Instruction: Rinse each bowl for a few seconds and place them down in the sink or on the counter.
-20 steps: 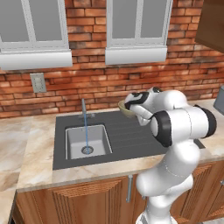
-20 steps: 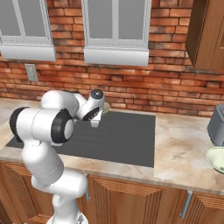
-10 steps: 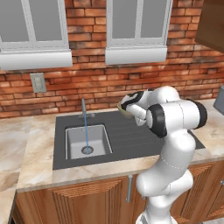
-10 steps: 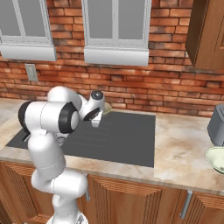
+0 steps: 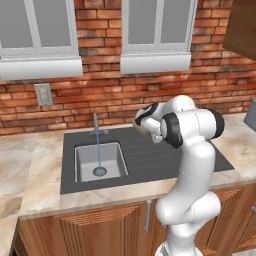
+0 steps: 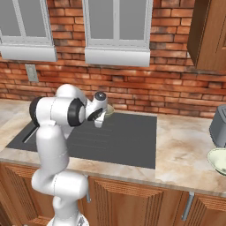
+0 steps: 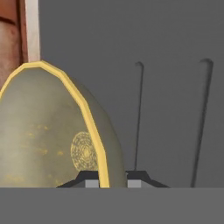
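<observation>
Claw (image 7: 106,178) clamped on the rim of the olive-tan bowl (image 7: 48,135), held above the sink's (image 5: 200,160) ribbed drainboard, with the faucet (image 5: 96,131) and running stream off to its side; rinsing well likely means carrying the bowl under that stream.

1. The ribbed drainboard (image 5: 150,155) lies bare, giving open passage right of the basin (image 5: 99,161).
2. The thin faucet (image 5: 96,131) rises at the basin's far edge.
3. A brick wall (image 5: 115,100) closes the far side.
4. At far right, a grey appliance (image 6: 219,126) and a pale bowl (image 6: 218,159) occupy the counter (image 6: 181,145).
</observation>
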Robot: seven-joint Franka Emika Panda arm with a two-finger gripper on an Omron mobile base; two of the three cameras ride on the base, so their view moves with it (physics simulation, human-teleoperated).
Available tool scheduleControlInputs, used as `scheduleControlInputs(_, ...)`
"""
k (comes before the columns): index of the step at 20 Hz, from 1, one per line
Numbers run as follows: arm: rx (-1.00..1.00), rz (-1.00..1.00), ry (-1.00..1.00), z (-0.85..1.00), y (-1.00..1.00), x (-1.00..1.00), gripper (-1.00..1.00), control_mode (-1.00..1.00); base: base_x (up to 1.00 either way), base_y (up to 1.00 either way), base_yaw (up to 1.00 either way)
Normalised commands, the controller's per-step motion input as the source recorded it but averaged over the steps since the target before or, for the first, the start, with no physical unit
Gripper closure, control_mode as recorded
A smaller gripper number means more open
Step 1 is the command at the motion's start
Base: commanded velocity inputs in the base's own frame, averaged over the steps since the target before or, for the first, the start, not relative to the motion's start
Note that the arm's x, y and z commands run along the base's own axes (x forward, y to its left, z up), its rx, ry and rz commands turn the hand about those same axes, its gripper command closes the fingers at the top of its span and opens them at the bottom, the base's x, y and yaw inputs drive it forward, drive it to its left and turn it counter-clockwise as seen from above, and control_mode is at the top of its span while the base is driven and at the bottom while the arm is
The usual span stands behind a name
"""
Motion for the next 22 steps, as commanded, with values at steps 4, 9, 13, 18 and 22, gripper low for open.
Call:
scheduleControlInputs(4,0.0,-0.01,0.02,-0.24,0.0,0.34,1.0,-1.0,0.0,0.0,0.0)
scheduleControlInputs(9,0.0,-0.01,0.01,-0.27,0.0,0.31,1.0,-1.0,0.0,0.0,0.0)
scheduleControlInputs(13,0.0,0.0,0.01,-0.24,0.02,0.31,1.0,-1.0,0.0,0.0,0.0)
scheduleControlInputs(18,0.0,0.0,0.0,-0.17,0.01,0.24,1.0,-1.0,0.0,0.0,0.0)
scheduleControlInputs(22,0.0,0.0,0.01,-0.01,0.01,0.06,-1.0,-1.0,0.0,0.0,0.0)
